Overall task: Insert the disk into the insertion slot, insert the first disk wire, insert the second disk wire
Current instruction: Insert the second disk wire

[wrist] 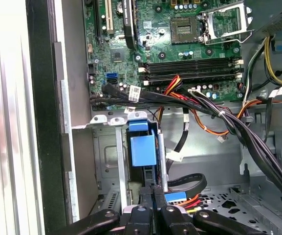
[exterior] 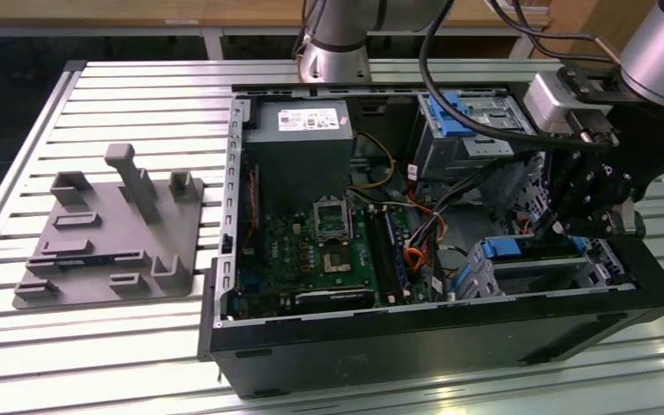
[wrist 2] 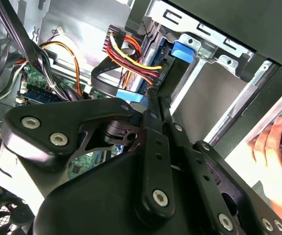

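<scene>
Inside the open computer case [exterior: 448, 333] we see a bundle of black and coloured cables [wrist: 214, 115] crossing above the motherboard [wrist: 180, 46], and a person's hand [wrist 2: 277, 161] outside the case wall. The disk [wrist: 143, 147], in its blue frame, sits in the insertion slot [exterior: 545, 268]. Our gripper [wrist: 153, 208] hangs just at the disk's edge, fingers drawn together on a black cable connector [wrist 2: 156, 90].

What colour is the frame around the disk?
Bright blue frame, clearest in the first wrist view.
</scene>
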You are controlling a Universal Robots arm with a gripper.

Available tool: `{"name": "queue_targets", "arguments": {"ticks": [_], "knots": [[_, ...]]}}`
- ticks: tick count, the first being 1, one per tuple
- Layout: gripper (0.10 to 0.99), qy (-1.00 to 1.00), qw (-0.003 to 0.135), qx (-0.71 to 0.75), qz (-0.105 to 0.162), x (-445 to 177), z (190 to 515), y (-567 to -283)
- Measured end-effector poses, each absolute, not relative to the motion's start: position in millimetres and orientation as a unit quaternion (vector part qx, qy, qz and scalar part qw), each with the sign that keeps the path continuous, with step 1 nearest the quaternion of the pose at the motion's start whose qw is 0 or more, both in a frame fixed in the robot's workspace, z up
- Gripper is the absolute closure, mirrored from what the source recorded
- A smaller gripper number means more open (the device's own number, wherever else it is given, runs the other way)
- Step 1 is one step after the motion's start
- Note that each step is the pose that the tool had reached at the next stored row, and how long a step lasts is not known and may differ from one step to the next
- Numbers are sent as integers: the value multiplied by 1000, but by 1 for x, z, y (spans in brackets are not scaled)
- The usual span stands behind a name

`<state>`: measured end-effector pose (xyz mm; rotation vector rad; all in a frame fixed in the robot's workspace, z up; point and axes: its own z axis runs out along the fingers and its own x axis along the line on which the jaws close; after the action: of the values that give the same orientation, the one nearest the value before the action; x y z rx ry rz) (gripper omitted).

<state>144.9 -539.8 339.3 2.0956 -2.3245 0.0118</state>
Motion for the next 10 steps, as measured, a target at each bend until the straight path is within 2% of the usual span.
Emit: {"name": "queue_targets", "arguments": {"ticks": [10], "knots": [[945, -743, 5, 670, 3, 142, 351, -532]]}}
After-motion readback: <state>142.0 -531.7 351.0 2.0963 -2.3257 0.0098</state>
